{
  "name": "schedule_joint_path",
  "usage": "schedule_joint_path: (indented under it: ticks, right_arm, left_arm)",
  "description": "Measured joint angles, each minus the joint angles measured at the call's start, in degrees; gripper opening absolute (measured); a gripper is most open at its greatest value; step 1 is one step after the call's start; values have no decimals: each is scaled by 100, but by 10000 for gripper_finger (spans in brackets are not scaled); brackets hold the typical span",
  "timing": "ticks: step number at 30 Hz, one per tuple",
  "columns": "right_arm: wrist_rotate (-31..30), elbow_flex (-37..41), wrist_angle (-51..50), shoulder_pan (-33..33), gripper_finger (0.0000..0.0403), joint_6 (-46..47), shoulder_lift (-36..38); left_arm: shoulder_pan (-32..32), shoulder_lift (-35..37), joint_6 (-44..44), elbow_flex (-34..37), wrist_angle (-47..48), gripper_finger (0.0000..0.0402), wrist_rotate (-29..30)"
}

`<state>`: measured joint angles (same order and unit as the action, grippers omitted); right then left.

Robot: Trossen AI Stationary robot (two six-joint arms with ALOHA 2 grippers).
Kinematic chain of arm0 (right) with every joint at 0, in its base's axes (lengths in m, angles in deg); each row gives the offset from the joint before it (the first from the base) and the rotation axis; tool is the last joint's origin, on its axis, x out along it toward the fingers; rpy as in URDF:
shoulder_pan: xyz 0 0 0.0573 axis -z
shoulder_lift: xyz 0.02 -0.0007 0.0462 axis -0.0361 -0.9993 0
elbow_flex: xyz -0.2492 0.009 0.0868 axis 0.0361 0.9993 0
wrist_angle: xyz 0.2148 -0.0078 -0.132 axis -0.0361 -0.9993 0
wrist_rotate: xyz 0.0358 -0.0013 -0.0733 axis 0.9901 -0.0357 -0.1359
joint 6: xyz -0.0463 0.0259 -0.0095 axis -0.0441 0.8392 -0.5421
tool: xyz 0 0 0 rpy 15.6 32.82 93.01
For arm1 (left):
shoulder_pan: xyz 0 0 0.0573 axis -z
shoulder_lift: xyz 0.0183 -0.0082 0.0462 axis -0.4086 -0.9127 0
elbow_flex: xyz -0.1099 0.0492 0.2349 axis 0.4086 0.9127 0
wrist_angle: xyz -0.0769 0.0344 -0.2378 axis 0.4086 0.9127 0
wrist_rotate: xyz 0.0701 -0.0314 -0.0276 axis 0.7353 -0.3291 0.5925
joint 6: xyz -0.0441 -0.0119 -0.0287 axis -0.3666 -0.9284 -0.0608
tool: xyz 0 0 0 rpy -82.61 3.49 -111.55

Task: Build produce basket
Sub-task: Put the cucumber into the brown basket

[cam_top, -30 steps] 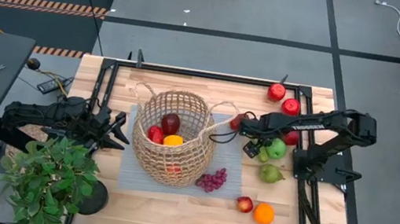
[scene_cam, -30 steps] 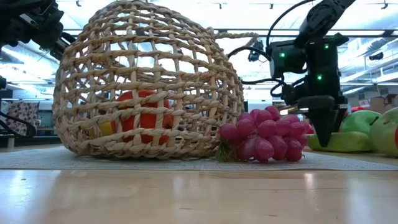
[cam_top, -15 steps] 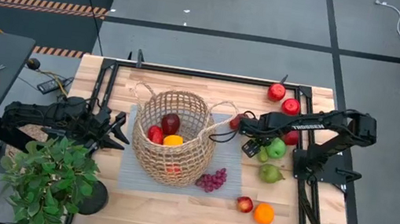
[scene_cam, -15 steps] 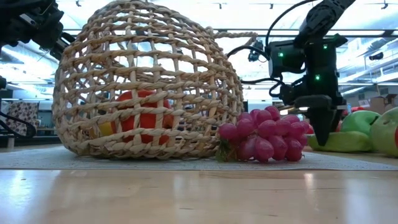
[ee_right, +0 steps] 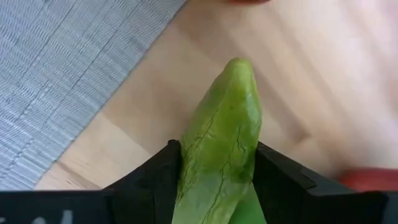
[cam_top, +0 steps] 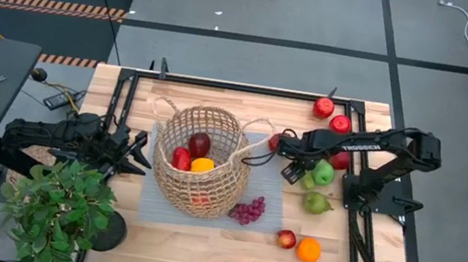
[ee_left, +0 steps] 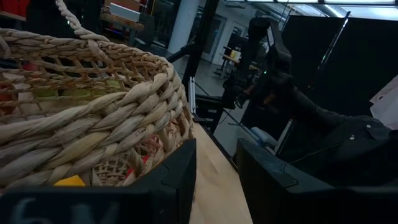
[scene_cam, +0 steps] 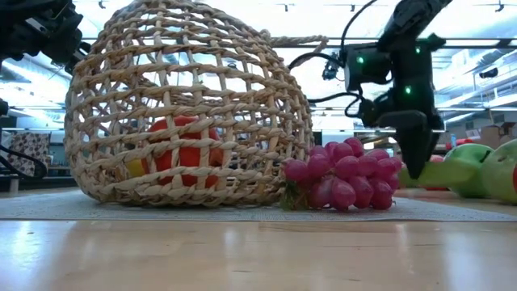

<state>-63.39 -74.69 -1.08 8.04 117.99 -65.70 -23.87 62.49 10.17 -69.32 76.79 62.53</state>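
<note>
Jaws of the right gripper (ee_right: 217, 180) are clamped on a green piece (ee_right: 221, 149), its long axis running forward between them. The basket (cam_top: 200, 158) lies beside them, toward the left gripper (cam_top: 140, 152), whose narrowly parted jaws are empty.

One basket (cam_top: 200, 157); one grape bunch (cam_top: 247, 210); one orange (cam_top: 309, 250); one potted plant (cam_top: 55, 207).

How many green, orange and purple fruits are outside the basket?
Green: 3, an apple, a pear and the green piece in the right pincer
Orange: 1
Purple grape bunch: 1
Total: 5
</note>
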Motion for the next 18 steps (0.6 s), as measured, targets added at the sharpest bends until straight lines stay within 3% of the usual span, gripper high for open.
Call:
schedule_joint_path:
  ticks: [13, 18]
  right_arm:
    - [-1749, -1648, -1864, 73, 184, 194, 584]
    - [-2098, -2540, -2256, 229, 184, 172, 769]
  left_arm:
    - [-1, -1, 3, -2, 0, 121, -2]
    - [-1, -1, 1, 0, 0, 121, 0]
